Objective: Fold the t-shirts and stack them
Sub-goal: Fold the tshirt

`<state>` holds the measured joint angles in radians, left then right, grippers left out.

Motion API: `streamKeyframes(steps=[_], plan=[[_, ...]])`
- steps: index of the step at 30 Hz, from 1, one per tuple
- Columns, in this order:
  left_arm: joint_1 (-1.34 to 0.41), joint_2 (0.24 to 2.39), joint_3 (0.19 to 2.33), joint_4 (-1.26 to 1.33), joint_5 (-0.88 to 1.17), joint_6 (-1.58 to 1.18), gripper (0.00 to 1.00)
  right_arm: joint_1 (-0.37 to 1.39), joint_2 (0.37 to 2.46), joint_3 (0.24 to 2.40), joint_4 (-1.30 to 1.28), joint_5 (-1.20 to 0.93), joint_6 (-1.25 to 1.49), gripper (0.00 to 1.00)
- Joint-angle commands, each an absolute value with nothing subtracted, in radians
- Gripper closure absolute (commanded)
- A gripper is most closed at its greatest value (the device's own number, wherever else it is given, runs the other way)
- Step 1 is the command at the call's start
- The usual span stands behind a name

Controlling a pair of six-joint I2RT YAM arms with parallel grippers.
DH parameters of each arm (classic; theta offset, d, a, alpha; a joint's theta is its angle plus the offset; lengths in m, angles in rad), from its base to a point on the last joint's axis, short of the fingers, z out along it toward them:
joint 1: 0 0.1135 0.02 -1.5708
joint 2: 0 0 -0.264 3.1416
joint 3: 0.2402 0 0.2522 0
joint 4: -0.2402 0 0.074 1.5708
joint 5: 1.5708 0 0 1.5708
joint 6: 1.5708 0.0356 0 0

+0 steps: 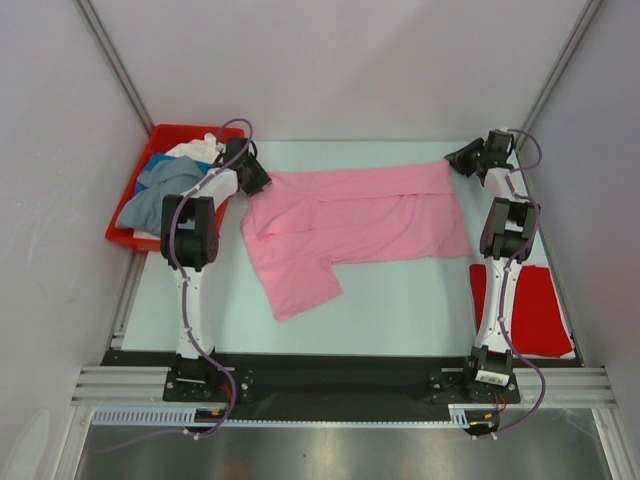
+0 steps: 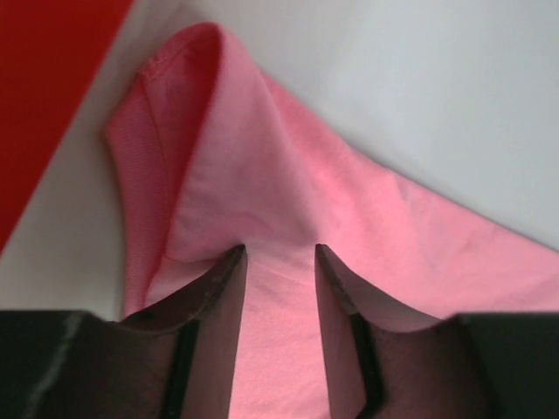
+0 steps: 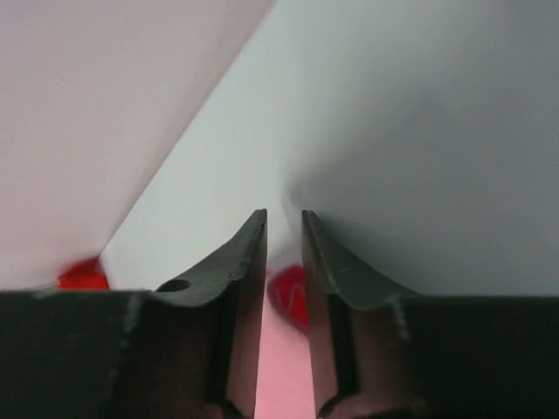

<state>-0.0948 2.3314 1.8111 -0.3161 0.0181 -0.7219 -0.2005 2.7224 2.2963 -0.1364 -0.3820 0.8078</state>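
Two arms reach away from me across a pale table (image 1: 400,310). Nearest, on the right side by the right arm, a red t-shirt (image 1: 540,310) lies flat as a neat folded rectangle. Past it, in the middle of the table, a pink t-shirt (image 1: 360,215) is spread out, partly folded over itself, with one flap trailing toward me on its left.

At the far left corner of that shirt, the left gripper (image 2: 279,253) is opening around a pinch of pink cloth, which rises in a soft tent from its fingertips. At the far right corner hangs the right gripper (image 3: 284,218). Its jaws stand only a sliver apart, with pink showing low between them, and I cannot tell whether it has caught any cloth.

Farthest left, a red bin (image 1: 172,131) holds a grey-blue shirt (image 1: 150,205), a blue shirt (image 1: 165,170) and a white shirt (image 1: 195,150), all heaped loosely.

I judge the pink cloth light, limp and prone to sagging or slipping. Hems and corners look like the best holds, pinched deep enough to trap both layers, with both far corners carried together so the fold lands even.
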Motion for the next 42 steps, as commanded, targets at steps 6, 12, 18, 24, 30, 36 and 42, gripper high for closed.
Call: streamKeyframes(steps=[6,12,18,24,30,36,42], plan=[[-0.129,2.238,1.881,-0.296,0.074,-0.528,0.25,-0.253,2.634,2.430,-0.452,-0.321,0.647,0.50],[-0.178,2.010,1.725,-0.368,0.075,-0.476,0.18,-0.272,2.395,2.313,-0.760,-0.247,0.490,0.39],[-0.216,1.723,1.522,-0.460,0.078,-0.453,0.21,-0.270,2.151,2.058,-0.923,-0.262,0.402,0.38],[-0.216,1.481,1.326,-0.604,0.069,-0.391,0.29,-0.244,1.884,1.636,-0.893,-0.295,0.411,0.46],[-0.216,1.277,1.061,-0.623,0.113,-0.379,0.34,-0.247,1.758,1.381,-0.824,-0.226,0.518,0.62],[-0.216,1.161,0.959,-0.643,0.097,-0.428,0.37,-0.241,1.732,1.264,-0.804,-0.088,0.751,0.60],[-0.216,1.160,0.985,-0.721,-0.106,-0.508,0.35,-0.215,1.747,1.183,-0.690,-0.028,0.888,0.59]])
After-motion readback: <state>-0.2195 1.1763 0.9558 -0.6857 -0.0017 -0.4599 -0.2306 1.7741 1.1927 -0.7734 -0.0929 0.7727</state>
